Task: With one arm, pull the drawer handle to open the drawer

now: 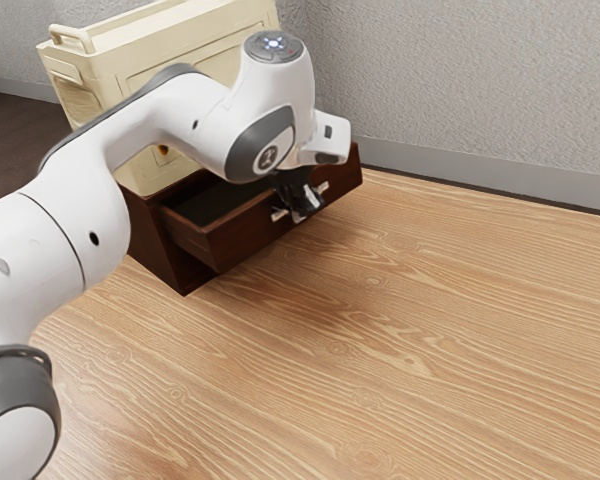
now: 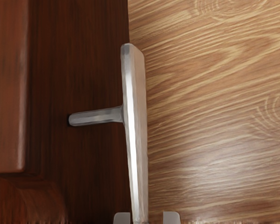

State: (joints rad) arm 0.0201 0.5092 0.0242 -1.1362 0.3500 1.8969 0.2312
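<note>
While the broad, pale wood-grained surface runs up to the textured grey wall, the white jointed arm reaches across its corner at the exterior view's upper left. A cream, box-shaped cabinet rises on or behind a low, dark brown wooden cabinet, close to the surface's wall-side edge. From the brown cabinet, a rectangular reddish-brown drawer sticks out partway, its hollow visible behind the front panel. At that panel is the black 2-finger gripper. Its 2 fingers stand modestly apart, with the slim silver bar handle running between them; a gap on 1 side suggests that they straddle it without clamping it. The handle is fixed to the drawer's front by short posts.

The step in hand looks like securing the handle and drawing the drawer out further. It is best to centre the bar between the fingers, close until both press it, then pull straight away from the panel, slowly and level. A sideways or twisting pull could bind the drawer, and a shallow hold could slip off the smooth metal.
</note>
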